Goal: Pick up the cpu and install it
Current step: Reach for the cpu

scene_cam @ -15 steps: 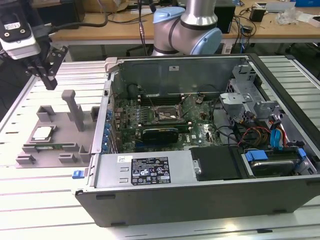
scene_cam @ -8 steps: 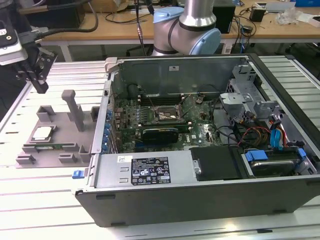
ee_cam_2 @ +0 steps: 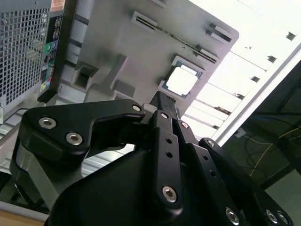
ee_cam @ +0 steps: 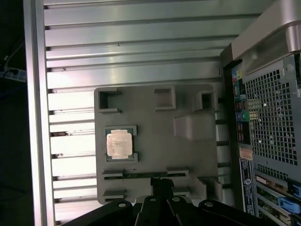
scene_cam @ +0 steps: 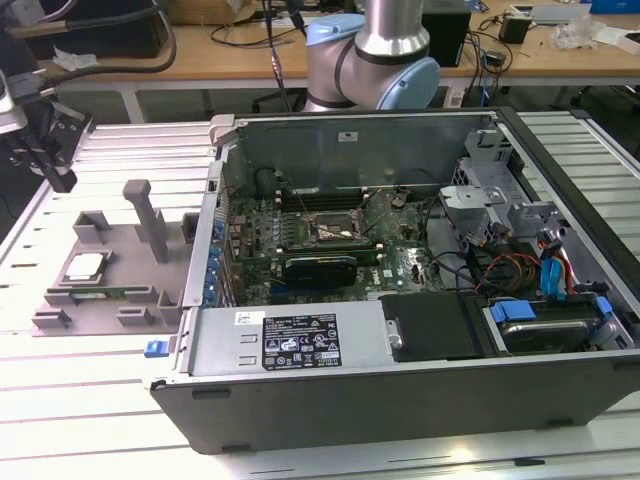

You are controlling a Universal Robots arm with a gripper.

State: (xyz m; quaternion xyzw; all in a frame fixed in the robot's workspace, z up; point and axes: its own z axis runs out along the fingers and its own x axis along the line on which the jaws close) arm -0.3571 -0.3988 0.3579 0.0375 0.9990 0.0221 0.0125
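The gripper (ee_cam: 162,182) has its black fingers drawn together at the tips, with nothing held between them. In the second wrist view the closed tips (ee_cam_2: 163,100) point toward the cpu (ee_cam_2: 182,80) but stay clear of it. In the exterior view the gripper (scene_cam: 62,178) hangs high at the exterior view's left, above and beyond the far left corner of the grey fixture tray (scene_cam: 130,275) and touching nothing.

The cpu (scene_cam: 83,266) lies flat in a square recess of that tray, its shiny silver top facing up (the first wrist view shows its pale rim well, (ee_cam: 118,143)). A thin green memory stick (scene_cam: 100,294) lies in a slot just beside it on the same tray (ee_cam: 155,136).

The tray rests on a slatted metal table (scene_cam: 80,400), just beside the open computer case (scene_cam: 400,400), which takes up the centre and the exterior view's right. Inside the case, the dark metal-framed socket (scene_cam: 335,228) sits on the green motherboard (scene_cam: 260,250), well apart from the cpu. The arm (scene_cam: 390,40) rises behind the case at the top centre of the frame
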